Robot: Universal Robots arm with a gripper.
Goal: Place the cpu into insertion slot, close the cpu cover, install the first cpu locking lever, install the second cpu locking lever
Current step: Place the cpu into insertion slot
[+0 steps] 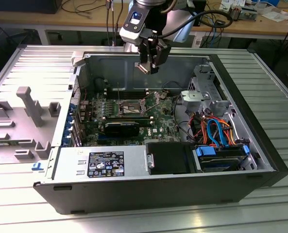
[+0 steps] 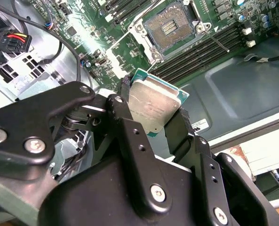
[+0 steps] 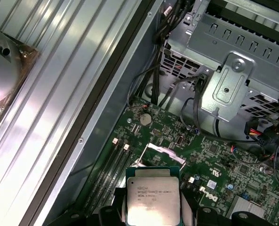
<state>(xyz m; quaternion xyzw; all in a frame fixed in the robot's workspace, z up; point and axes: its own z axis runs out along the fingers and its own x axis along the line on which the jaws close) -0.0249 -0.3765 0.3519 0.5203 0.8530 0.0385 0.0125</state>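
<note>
Cpu (image 2: 153,106), a flat square with dull silver lid and green rim, is pinched by its edges between the black fingers of our gripper (image 1: 148,67), hanging over the open computer case (image 1: 134,194) near its far wall. We see the case lying on a ribbed grey metal tabletop (image 1: 275,77), a cluttered wooden bench (image 1: 61,19) behind. Below, the dark square insertion slot (image 2: 170,28) lies exposed on the green board (image 1: 160,116).

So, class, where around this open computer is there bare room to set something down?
Bare: the ribbed table on the exterior view's right of the case, and the strip along its near side. Crowded: the green board and the cables inside. The gripper holds a chip above.
</note>
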